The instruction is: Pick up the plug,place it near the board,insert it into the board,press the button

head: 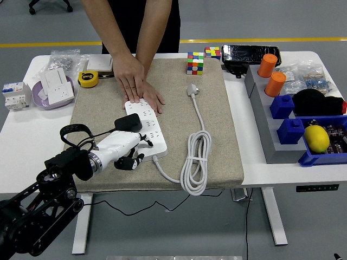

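Note:
The white power board [147, 130] lies on the beige mat [211, 157], and a black plug [128, 123] sits in its left side. A person's two hands [135, 81] press flat on the board's far end. My left hand [129, 153], white with dark fingertips, has a fingertip on the board's near end. Its fingers are loosely bent and hold nothing. The board's own white cable [194, 162] coils to the right and ends in a white plug [191, 89] lying free on the mat. My right arm is out of view.
Two colour cubes [196, 62] stand at the mat's far edge. A yellow tape measure [88, 79] and a bowl with a white socket [54, 89] sit at the left. Blue bins, orange cups [271, 75] and a lemon [317, 138] fill the right side.

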Controlling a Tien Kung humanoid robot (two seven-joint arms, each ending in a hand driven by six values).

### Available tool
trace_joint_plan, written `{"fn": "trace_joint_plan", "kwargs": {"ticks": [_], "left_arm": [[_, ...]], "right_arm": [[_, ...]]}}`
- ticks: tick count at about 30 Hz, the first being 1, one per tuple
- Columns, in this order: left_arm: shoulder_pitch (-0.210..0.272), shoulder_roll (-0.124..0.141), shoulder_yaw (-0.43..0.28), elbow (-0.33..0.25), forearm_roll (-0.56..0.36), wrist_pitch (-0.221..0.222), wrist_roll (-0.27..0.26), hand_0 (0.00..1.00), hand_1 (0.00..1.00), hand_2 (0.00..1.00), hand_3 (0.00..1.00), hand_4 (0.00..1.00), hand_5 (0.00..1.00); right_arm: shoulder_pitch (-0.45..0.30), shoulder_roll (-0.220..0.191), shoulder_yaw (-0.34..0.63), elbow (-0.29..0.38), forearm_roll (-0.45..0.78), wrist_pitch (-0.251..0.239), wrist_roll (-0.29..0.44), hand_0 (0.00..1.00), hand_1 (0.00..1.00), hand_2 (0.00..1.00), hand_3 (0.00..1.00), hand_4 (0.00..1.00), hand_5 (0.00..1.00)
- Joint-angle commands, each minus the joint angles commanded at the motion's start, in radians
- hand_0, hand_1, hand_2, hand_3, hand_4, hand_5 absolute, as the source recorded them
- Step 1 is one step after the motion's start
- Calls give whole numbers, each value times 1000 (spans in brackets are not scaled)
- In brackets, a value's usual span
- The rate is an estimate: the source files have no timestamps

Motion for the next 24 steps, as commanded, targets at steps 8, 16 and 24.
{"fn": "trace_joint_plan", "kwargs": {"ticks": [8,16,24], "left_arm": [[-3,-9,3,6,1,11,-2,172,22,153,732,472,2],[-9,-16,-1,14,3,18,-4,172,23,153,727,467,2],[0,-15,4,32,2,31,-11,172,22,153,716,467,2]], "right_arm": [[0,0,2,0,-2,0,-1,939,897,839,870,998,998],[2,0,0,0,-2,0,0,940,897,839,871,998,998],[-2,-1,1,0,-5,1,0,940,898,839,871,998,998]]}}
